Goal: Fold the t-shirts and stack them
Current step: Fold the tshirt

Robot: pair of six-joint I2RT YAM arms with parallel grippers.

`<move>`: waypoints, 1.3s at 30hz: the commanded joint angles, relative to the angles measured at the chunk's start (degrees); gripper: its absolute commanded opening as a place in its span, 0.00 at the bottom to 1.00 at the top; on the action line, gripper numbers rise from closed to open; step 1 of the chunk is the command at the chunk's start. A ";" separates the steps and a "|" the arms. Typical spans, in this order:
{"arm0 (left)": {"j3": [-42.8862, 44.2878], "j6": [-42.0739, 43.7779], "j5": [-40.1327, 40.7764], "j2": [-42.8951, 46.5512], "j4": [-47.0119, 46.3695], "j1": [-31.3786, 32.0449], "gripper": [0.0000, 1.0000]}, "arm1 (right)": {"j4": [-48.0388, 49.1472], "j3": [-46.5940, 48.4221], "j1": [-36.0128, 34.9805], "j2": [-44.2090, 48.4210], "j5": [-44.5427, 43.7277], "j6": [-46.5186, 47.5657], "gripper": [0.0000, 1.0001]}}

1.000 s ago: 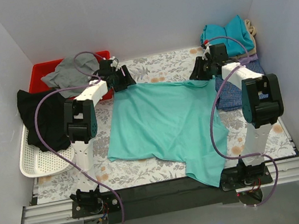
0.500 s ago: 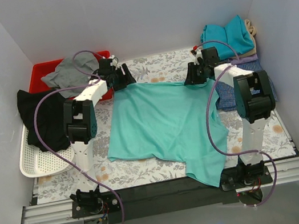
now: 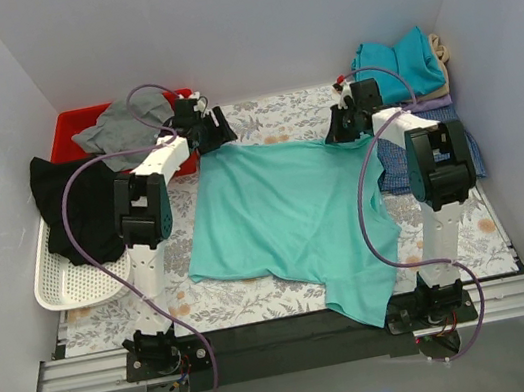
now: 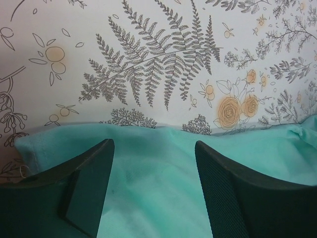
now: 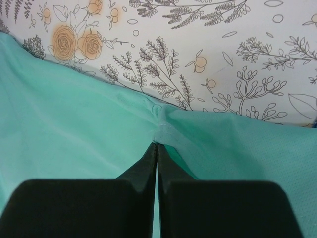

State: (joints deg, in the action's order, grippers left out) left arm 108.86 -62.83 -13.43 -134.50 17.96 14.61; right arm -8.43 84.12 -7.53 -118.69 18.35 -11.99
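A mint-green t-shirt point(image 3: 291, 216) lies spread on the floral tablecloth, one corner hanging over the near edge. My left gripper point(image 3: 216, 138) is open at the shirt's far left corner; in the left wrist view its fingers point(image 4: 223, 188) straddle the green cloth point(image 4: 153, 193) without pinching it. My right gripper point(image 3: 342, 129) is shut on the shirt's far right edge; the right wrist view shows the cloth point(image 5: 163, 126) bunched at the closed fingertips point(image 5: 157, 148). A stack of folded shirts, teal-blue point(image 3: 401, 65) on top and blue check point(image 3: 394, 168) beside it, sits at the far right.
A red bin point(image 3: 77, 127) at the far left holds a grey garment point(image 3: 122, 124). A white tray point(image 3: 69, 281) on the left carries a black garment point(image 3: 81, 207). White walls close in on both sides and the back.
My right gripper has moved down a little and closed on the shirt's edge. My left gripper has shifted slightly away at the far left corner.
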 commanded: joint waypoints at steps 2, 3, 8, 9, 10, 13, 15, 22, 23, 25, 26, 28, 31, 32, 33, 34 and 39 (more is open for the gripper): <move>3.89 1.30 3.14 -1.82 2.43 -0.81 0.66 | 4.55 -0.79 -0.20 2.85 -0.68 0.47 0.02; 4.78 1.48 3.41 -2.17 3.22 -0.73 0.66 | 4.56 -0.97 -0.20 3.20 -0.86 0.74 0.02; 8.38 4.63 7.00 -3.40 8.93 -0.37 0.67 | 4.65 -1.24 -0.29 5.23 -1.21 1.18 0.02; 8.82 5.17 8.06 -3.58 9.64 -0.20 0.67 | 4.65 -1.24 -0.29 5.49 -1.04 1.18 0.02; 9.00 5.61 8.42 -3.49 10.08 0.06 0.67 | 4.56 -1.24 -0.29 5.58 -1.12 1.18 0.02; 9.61 7.45 10.09 -4.19 11.04 0.86 0.68 | 4.65 -1.15 -0.21 5.93 -1.21 1.09 0.02; 9.88 8.50 11.58 -4.55 12.19 1.56 0.68 | 4.56 -0.97 -0.21 5.75 -1.21 1.00 0.02; 11.19 8.95 14.83 -6.91 13.33 2.44 0.60 | 4.65 -1.76 -0.29 6.28 -1.65 1.18 0.02; 12.24 8.78 15.10 -7.88 13.59 2.44 0.58 | 4.56 -1.94 -0.29 6.54 -1.65 1.26 0.02; 13.04 8.78 15.71 -8.67 14.12 2.53 0.50 | 4.65 -2.29 -0.29 7.42 -1.65 1.62 0.02; 13.65 8.69 15.89 -9.20 14.47 2.53 0.44 | 4.65 -2.55 -0.29 7.77 -1.65 1.88 0.02; 15.06 8.51 16.42 -10.43 14.83 2.53 0.38 | 4.82 -3.17 -0.29 9.00 -1.56 1.97 0.02; 17.26 8.51 16.51 -12.10 16.05 2.53 0.16 | 5.44 -4.48 -0.20 10.84 -1.65 2.14 0.02; 17.61 8.51 16.16 -12.28 16.41 2.53 0.11 | 5.44 -4.75 -0.29 11.37 -1.74 2.32 0.02; 17.70 8.42 16.24 -12.45 16.32 2.53 0.00 | 5.52 -5.36 -0.29 11.90 -2.00 2.41 0.02; 17.70 8.16 16.33 -12.37 16.32 2.53 0.00 | 5.79 -5.63 -0.21 12.78 -2.00 2.41 0.02; 17.18 7.90 16.24 -10.79 16.06 3.05 0.00 | 5.88 -6.94 -0.29 15.68 0.01 2.15 0.02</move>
State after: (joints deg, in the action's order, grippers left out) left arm 126.28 -55.09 1.56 -145.56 30.22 17.17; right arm -5.13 78.11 -7.55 -106.76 16.69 -10.28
